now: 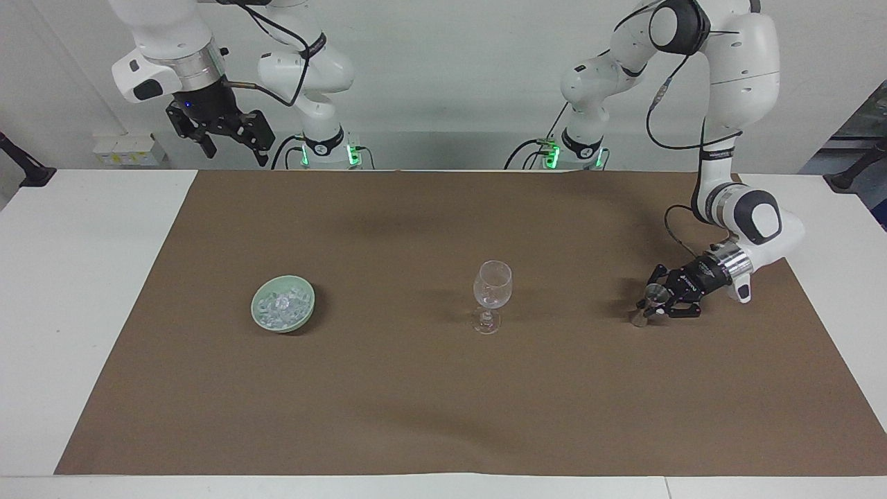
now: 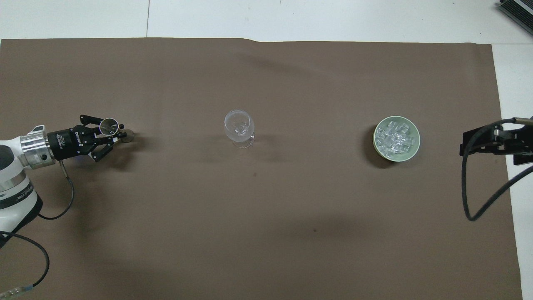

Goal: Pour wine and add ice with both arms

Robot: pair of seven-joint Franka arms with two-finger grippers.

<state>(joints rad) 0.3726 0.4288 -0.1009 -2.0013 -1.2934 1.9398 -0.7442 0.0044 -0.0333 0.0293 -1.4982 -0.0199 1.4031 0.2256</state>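
White walls backed a white table (image 1: 83, 291) whose middle was covered by a brown mat (image 1: 429, 409), and both arms rose from bases at the robots' edge of it. Taking the facing view from its left: the right gripper (image 1: 232, 138) hung high in the air over the table edge at the right arm's end, its jaws spread wide and holding nothing — this arm waited. Below it on the mat sat a pale green bowl (image 1: 307, 312) filled with the ice (image 1: 280, 306), a heap of small clear chunks. Toward the middle of the mat, well apart from the bowl, a clear stemmed wine glass (image 1: 492, 284) stood upright; whether anything was in it could not be made out. At the left arm's end of the mat, the left gripper (image 1: 655, 305) lay low and nearly level, just above the mat, its fingers closed on a small clear vessel (image 2: 110, 126) — probably a little glass measure, though its shape was hard to read — whose foot appeared to touch the mat.
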